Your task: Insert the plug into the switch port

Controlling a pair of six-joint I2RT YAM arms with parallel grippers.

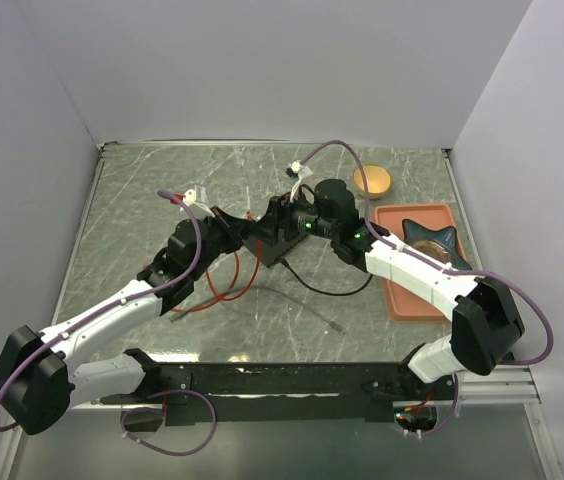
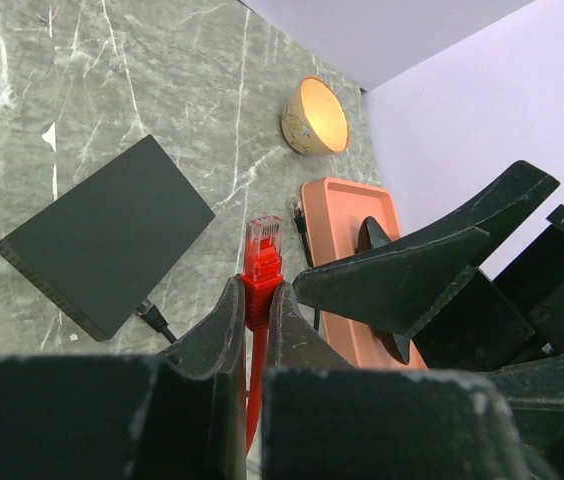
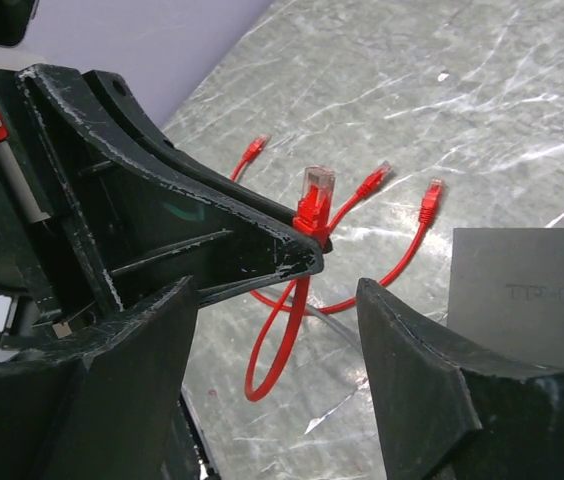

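Left wrist view: pinched tight in the left tool (image 2: 259, 296), the red plug (image 2: 263, 240), tip poking up past the fingertips. Hangs well above the black switch (image 2: 102, 235) on the bench (image 2: 82, 80), not touching. Stretches in from the near left, meeting the right tool (image 3: 280, 322), jaws spread either side, gripping nothing. Red boot, clear head, red cable trailing below.

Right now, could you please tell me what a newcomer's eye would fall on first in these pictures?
The red network plug with its clear tip, pinched in the left gripper. Close beside it the right gripper stands open, and a flat black rectangular box lies on the grey marble table.
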